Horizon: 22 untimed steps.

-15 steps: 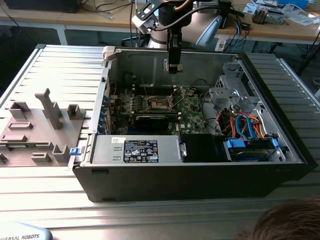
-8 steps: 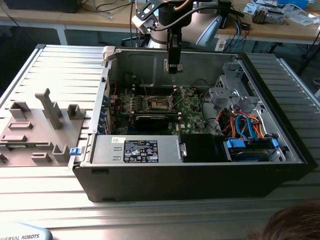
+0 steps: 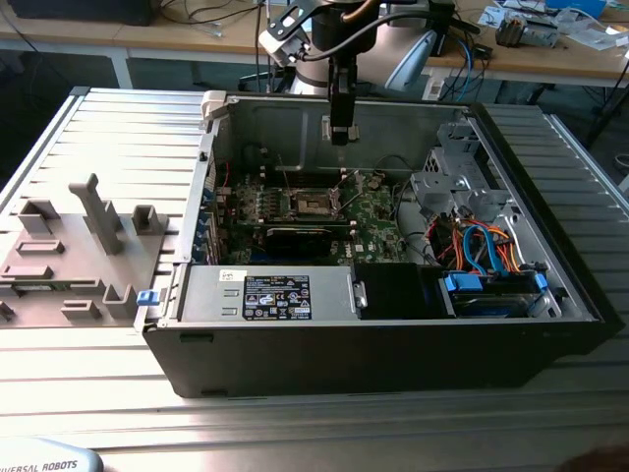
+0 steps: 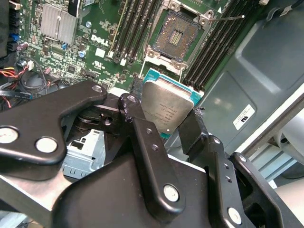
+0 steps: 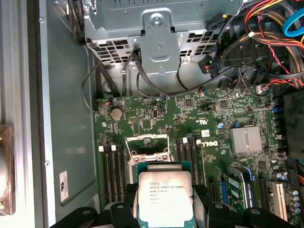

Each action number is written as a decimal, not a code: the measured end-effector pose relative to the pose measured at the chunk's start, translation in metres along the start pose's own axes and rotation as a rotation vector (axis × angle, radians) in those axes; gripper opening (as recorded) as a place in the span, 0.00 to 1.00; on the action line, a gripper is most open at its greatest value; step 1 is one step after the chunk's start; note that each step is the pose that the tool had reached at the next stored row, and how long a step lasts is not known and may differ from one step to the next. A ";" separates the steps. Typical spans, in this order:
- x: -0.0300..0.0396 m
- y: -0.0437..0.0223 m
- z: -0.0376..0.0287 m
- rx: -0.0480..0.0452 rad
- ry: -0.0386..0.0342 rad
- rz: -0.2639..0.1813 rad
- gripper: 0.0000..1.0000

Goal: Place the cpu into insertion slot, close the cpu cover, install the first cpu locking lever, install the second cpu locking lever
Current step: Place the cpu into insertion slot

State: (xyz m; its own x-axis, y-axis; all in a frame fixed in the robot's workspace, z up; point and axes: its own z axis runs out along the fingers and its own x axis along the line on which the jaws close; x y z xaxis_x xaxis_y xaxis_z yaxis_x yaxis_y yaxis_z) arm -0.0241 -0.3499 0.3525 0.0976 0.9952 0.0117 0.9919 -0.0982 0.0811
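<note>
While the gripper (image 4: 162, 116) pinches the cpu (image 4: 167, 102) by its edges, it hangs above the slot (image 4: 178, 35).
Any tilt or offset on lowering could jam a corner and damage the slot.

Ribbed aluminium table (image 3: 98, 413); wooden workbench (image 3: 197, 37) behind, strewn with cables (image 3: 211, 12).

This looked like a robotics lab or electronics workshop. An open desktop computer case (image 3: 373, 354) sat on a ribbed aluminium counter (image 3: 98, 413), with a grey parts fixture (image 3: 59, 265) at nine o'clock and cluttered wooden desks (image 3: 550, 61) at twelve o'clock.
</note>
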 end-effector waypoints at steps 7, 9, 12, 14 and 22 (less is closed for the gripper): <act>0.0000 0.0000 0.0001 0.0000 -0.0002 0.003 0.54; 0.0000 0.0000 0.0001 0.0000 -0.0003 0.004 0.54; 0.0000 0.0000 0.0001 -0.0001 -0.0005 0.006 0.54; 0.0000 0.0000 0.0002 -0.0001 -0.0007 0.008 0.54; 0.0000 -0.0001 0.0010 -0.0003 -0.0030 0.014 0.54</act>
State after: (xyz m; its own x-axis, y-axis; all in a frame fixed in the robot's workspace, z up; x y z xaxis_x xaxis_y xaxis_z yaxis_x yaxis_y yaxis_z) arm -0.0241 -0.3499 0.3515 0.1122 0.9936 0.0098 0.9903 -0.1126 0.0813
